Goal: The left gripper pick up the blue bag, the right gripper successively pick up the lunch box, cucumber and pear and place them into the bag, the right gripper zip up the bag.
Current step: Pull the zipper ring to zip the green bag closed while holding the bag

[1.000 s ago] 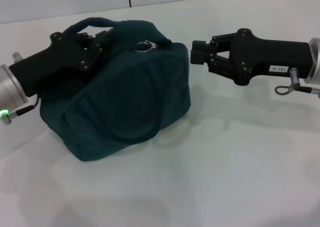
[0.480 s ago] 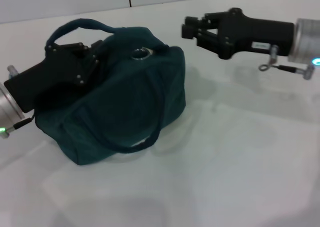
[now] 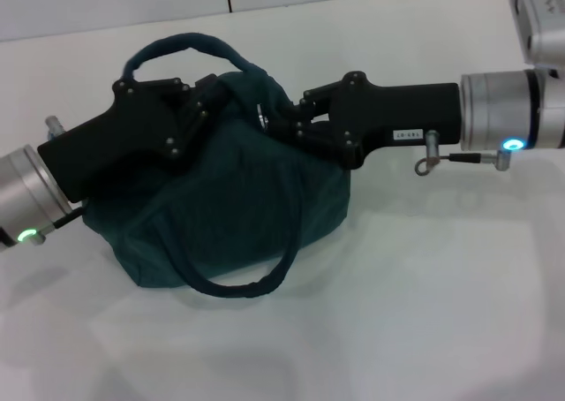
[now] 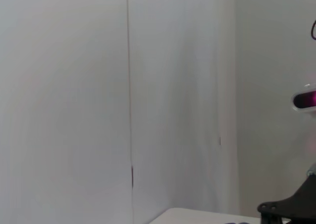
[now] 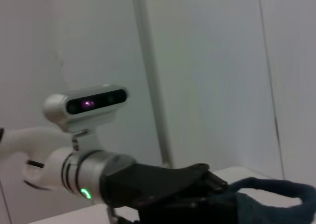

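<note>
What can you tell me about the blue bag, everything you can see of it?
The bag is dark teal, soft cloth, slumped on the white table. One strap arches above it; the other droops down its front to the table. The left pincer presses in at its top from one side, and the right pincer from the other. Its contents are hidden.

Left tool (image 3: 214, 101) and right tool (image 3: 281, 123) at blue bag (image 3: 238, 198) top.
</note>
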Controlling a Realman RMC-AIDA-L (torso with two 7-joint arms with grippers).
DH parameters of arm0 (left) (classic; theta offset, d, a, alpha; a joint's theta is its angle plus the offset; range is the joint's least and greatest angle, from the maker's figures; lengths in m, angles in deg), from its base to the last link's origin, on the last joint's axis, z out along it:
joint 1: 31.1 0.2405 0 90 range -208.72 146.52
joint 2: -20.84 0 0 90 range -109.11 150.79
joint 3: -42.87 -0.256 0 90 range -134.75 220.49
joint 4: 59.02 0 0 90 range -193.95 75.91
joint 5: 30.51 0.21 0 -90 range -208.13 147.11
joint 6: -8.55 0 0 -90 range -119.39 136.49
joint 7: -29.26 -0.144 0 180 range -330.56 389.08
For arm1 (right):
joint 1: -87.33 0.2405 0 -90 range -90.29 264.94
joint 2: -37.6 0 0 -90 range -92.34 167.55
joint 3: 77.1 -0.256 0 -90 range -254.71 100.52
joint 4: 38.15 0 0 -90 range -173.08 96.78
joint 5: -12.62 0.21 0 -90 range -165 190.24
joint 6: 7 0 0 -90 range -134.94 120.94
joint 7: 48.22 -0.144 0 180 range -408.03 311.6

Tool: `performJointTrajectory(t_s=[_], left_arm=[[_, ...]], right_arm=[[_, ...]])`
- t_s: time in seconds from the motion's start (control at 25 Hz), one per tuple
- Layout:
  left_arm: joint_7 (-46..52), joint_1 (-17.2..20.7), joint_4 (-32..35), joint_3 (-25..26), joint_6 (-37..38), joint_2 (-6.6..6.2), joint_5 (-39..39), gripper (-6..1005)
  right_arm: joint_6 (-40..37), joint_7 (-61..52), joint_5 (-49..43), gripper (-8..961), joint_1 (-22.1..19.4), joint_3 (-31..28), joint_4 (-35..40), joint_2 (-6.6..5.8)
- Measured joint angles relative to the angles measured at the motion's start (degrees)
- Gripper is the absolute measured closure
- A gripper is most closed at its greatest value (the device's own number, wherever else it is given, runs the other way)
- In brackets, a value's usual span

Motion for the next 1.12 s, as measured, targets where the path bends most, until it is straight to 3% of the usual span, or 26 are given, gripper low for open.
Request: performJointTrajectory(t_s=[0.56, 0.8, 1.0, 1.12], left_arm=[[-2.68, -1.53, -3.29, -0.35, -1.72, -0.06, 0.22, 940], [-3.32, -2.84, -4.71, -0.38, -2.27, -0.07, 0.25, 941], [-3.45, -2.92, -4.77, -0.38, -2.28, -0.07, 0.25, 940], [-3.49, -2.94, -4.71, -0.4, -2.28, -0.13, 0.13, 940]], right_arm=[[-2.59, -2.45, 1.81, 749, -4.58, -1.8, 5.61, -0.72], [-2.47, -2.79, -1.3, 547, -3.6, -1.44, 7.18, -0.52], [-0.13, -3.74, -5.59, 469, -1.66, -0.97, 6.74, -0.31], [1.76, -4.96, -7.02, 471, -1.28, -0.75, 6.97, -0.27]])
